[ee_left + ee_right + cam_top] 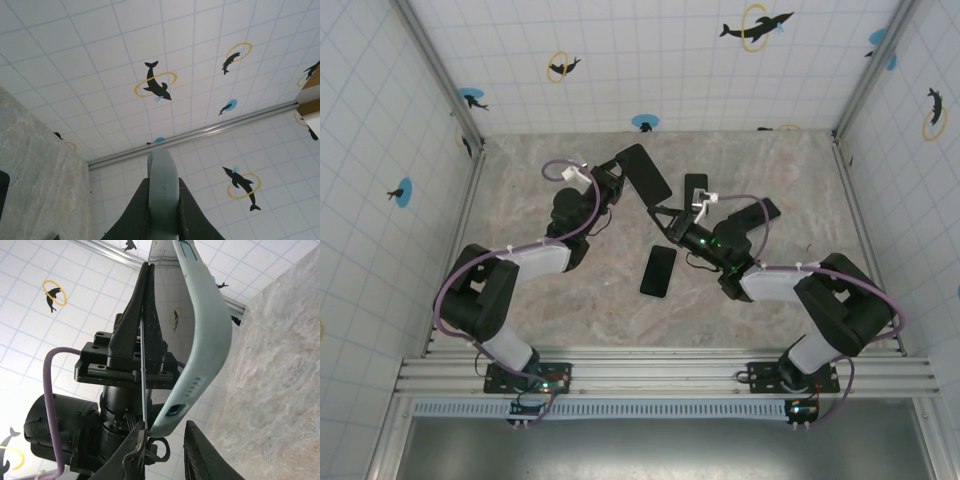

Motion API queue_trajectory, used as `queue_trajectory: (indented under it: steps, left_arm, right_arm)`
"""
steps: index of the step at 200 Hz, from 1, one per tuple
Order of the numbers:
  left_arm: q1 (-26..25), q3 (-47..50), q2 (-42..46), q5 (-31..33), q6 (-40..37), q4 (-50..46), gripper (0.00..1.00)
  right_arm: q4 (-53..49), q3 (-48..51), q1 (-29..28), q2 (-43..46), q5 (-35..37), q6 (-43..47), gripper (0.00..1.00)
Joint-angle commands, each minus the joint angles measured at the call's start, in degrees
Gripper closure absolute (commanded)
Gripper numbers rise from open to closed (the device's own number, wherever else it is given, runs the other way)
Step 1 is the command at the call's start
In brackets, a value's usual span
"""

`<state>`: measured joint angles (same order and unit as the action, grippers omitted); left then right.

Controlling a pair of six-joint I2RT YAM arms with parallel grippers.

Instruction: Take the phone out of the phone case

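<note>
at the left of the top view we are seeing the left gripper (618, 185) over the marbled table (560, 310). its jaws are pressing together on one end of the phone case (642, 175), which is reaching down and to the right from them. in the left wrist view the two dark fingers (137, 215) are clamping the pale grey-green edge of the case (163, 175) with no gap showing, and the case is pointing toward the tiled wall.

moving right, a dark phone (659, 270) is lying flat on the table, below the held case and apart from both grippers.

further right, the right gripper (666, 212) is meeting the lower corner of the case. in the right wrist view its jaws are standing slightly apart, and the rounded corner of the case (210, 330) is sitting between the fingertips (141, 432). one tip is appearing to touch it. we cannot tell whether the jaws are actually pinching it. the case is bowing outward, away from a thin dark plate that the left gripper is clamping.
</note>
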<state>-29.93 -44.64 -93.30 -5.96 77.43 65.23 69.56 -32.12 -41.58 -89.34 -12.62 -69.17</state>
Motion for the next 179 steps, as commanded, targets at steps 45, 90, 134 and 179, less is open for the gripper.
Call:
queue_trajectory:
  steps: [45, 90, 134, 179]
  left_arm:
    - [-0.55, -1.15, 1.56, 0.58, 1.01, 4.87, 1.00]
    - [-0.56, -1.68, 1.10, -0.44, 1.35, 4.90, 1.00]
    - [-0.56, -2.44, -0.38, -1.10, 2.21, 5.50, 1.00]
    - [-0.56, -3.17, -1.44, -2.15, 3.67, 6.24, 1.00]
  right_arm:
    - [5.40, -1.97, -0.75, -3.10, -0.36, -1.58, 0.80]
    - [6.23, -2.57, -0.70, -3.25, -1.22, -1.46, 0.80]
    - [10.51, -2.26, -0.77, -3.27, -2.29, -1.75, 0.76]
    - [8.38, -3.10, -0.28, -3.43, -1.88, -1.51, 0.78]
